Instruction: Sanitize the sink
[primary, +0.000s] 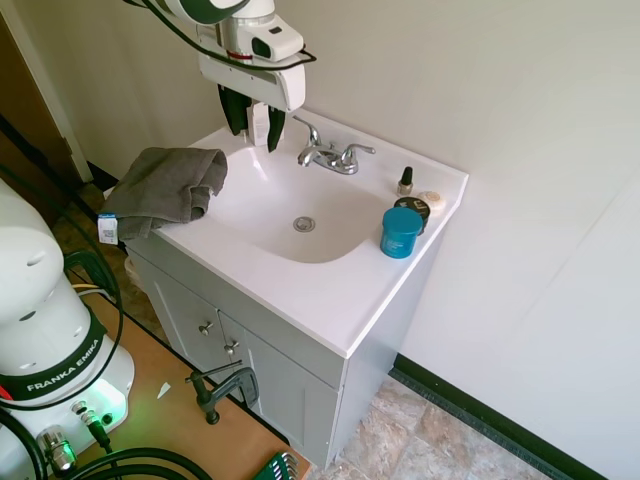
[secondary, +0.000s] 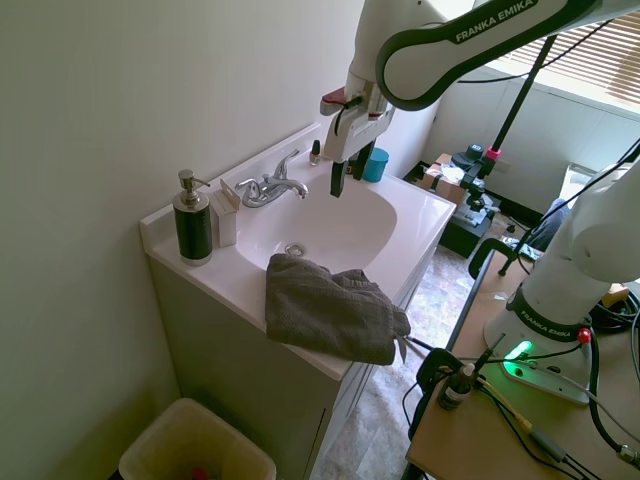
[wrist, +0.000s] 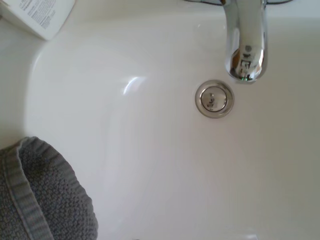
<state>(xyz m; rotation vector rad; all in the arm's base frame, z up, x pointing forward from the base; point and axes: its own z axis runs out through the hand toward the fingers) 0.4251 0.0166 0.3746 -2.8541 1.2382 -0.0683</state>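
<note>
The sink (primary: 262, 212) is a glossy white oval basin in a white vanity top, with a small chrome drain (primary: 304, 224) and a chrome two-handle faucet (primary: 330, 156). My gripper (primary: 255, 138) hangs open above the front left part of the basin, in front of the faucet, and holds nothing. From the other side the gripper (secondary: 344, 182) is well above the basin (secondary: 350, 225), with the faucet (secondary: 270, 187) to the left of it. A grey towel (primary: 165, 190) lies bunched on the vanity's front left corner. In the wrist view I see the drain (wrist: 214, 98), the spout (wrist: 245, 40) and a towel corner (wrist: 40, 200).
On the vanity's right side stand a blue jar (primary: 401, 232), a dark tin (primary: 412, 207), a small white disc (primary: 432, 199) and a small dark bottle (primary: 405, 181). A soap dispenser (secondary: 192, 220) and a white box (secondary: 225, 215) stand at the back corner. A bin (secondary: 195, 445) sits on the floor.
</note>
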